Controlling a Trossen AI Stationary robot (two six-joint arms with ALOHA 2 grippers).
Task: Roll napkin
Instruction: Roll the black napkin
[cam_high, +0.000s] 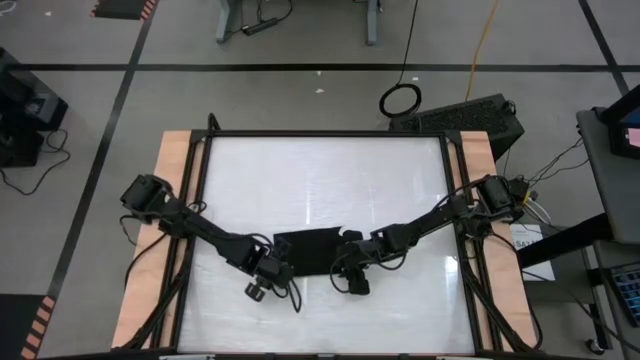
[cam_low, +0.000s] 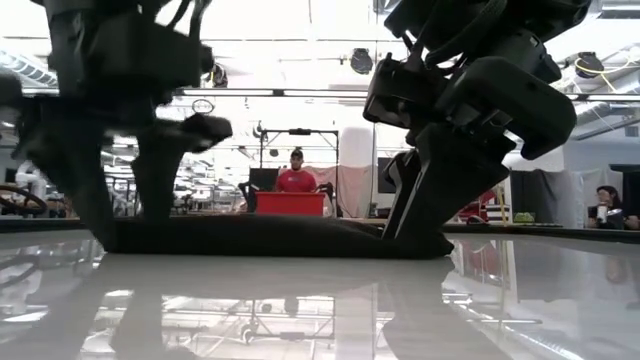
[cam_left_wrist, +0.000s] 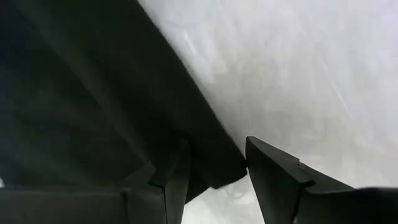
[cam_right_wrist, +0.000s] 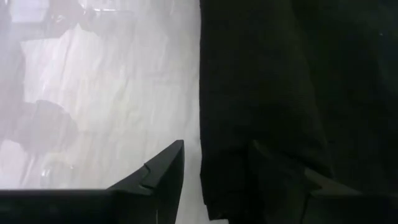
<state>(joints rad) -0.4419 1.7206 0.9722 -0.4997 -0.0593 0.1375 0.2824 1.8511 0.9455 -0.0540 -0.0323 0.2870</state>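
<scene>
Napkin (cam_high: 308, 250), thin black soft cloth, lying folded into a flat band on the glossy white tabletop (cam_high: 320, 170), near the front middle. Left gripper (cam_left_wrist: 214, 180) jaws apart, straddling one corner of the cloth, not quite pinched. Right gripper (cam_right_wrist: 214, 177) jaws also apart, one finger on bare table, the other over the cloth's edge. Both dark arms angled in from the table's sides, wrists low. Person in red top (cam_low: 296, 176) way back in the room.
</scene>
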